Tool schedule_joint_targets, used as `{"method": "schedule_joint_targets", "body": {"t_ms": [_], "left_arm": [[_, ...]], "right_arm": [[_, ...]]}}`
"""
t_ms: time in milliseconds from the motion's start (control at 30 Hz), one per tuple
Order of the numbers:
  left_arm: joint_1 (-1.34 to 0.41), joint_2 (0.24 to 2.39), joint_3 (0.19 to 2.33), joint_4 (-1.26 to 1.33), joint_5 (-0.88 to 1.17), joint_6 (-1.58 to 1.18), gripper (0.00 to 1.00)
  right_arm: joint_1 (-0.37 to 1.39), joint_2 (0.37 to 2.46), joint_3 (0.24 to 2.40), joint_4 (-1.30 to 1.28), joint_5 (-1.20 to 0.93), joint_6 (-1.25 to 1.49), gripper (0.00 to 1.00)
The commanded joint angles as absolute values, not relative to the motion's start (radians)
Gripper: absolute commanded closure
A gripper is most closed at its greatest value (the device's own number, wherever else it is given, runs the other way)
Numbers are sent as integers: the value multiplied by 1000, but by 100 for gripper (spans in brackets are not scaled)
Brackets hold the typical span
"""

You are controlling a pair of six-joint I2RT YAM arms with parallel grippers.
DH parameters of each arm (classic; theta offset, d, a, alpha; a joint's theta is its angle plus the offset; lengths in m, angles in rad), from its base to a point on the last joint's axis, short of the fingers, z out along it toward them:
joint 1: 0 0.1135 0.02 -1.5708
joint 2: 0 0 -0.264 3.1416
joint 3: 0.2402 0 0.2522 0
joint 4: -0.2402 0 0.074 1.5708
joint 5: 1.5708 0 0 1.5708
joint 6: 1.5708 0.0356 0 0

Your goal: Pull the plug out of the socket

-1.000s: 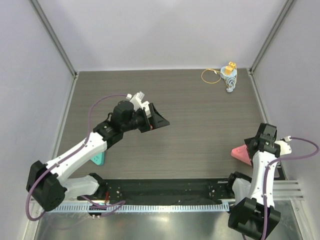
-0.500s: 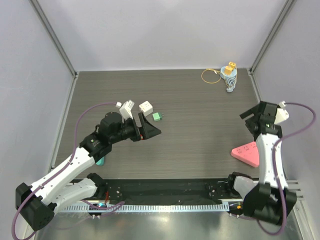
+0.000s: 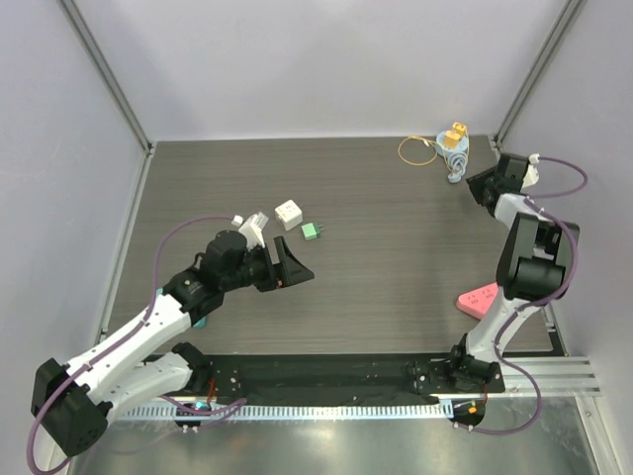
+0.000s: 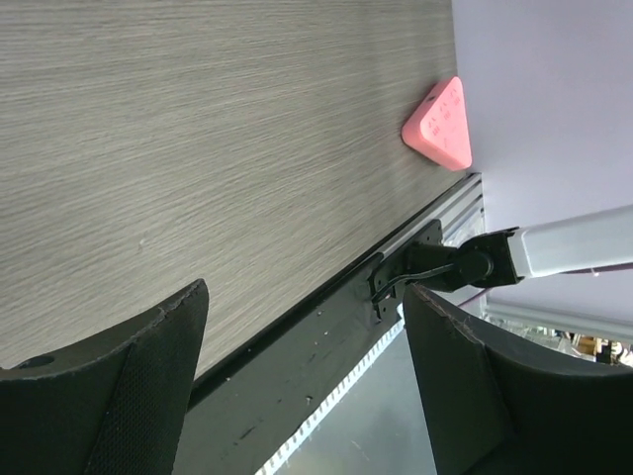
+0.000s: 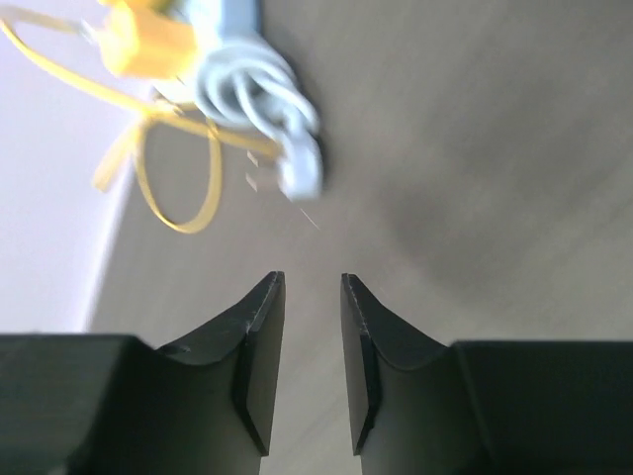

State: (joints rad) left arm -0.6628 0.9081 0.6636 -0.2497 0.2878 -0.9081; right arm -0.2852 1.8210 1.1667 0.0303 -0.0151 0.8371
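A small white socket block (image 3: 288,212) lies on the dark wood table, with a small green plug piece (image 3: 313,231) just to its right; they look apart. My left gripper (image 3: 293,263) hovers just in front of them, open and empty; its wrist view (image 4: 307,386) shows neither piece. My right gripper (image 3: 483,185) is at the far right, beside a coiled pale-blue cable with a yellow connector (image 3: 454,148). In the right wrist view its jaws (image 5: 310,281) stand a narrow gap apart with nothing between them, just short of the coil (image 5: 252,79).
A yellow wire loop (image 3: 416,150) lies left of the coil. A pink triangular piece (image 3: 482,300) sits near the right front edge and also shows in the left wrist view (image 4: 441,124). A teal object (image 3: 199,318) lies under the left arm. A black rail (image 3: 326,376) runs along the front.
My left gripper has drawn back toward the front left, uncovering the white block and green piece. My right arm has swung from the pink piece to the far right corner by the cable coil.
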Motion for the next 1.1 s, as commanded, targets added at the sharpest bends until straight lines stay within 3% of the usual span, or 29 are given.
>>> {"method": "schedule_joint_targets", "body": {"t_ms": [0, 133, 233, 467, 667, 1067], "left_arm": [[-661, 916, 706, -288, 275, -878, 21], [-660, 960, 745, -337, 258, -853, 33], [-661, 1000, 749, -324, 259, -859, 36], [-661, 1084, 772, -290, 273, -854, 38], [-661, 1091, 766, -275, 281, -873, 38], [-663, 985, 710, -278, 285, -928, 38]], "right_arm": [[-316, 1917, 1258, 240, -96, 937, 65], [-345, 2078, 1379, 318, -158, 971, 54], [-360, 2205, 1505, 323, -224, 962, 49], [-371, 2425, 1817, 342, -455, 937, 46], [-370, 2430, 1798, 292, -472, 914, 32], [-341, 2563, 2020, 75, -489, 796, 33]]}}
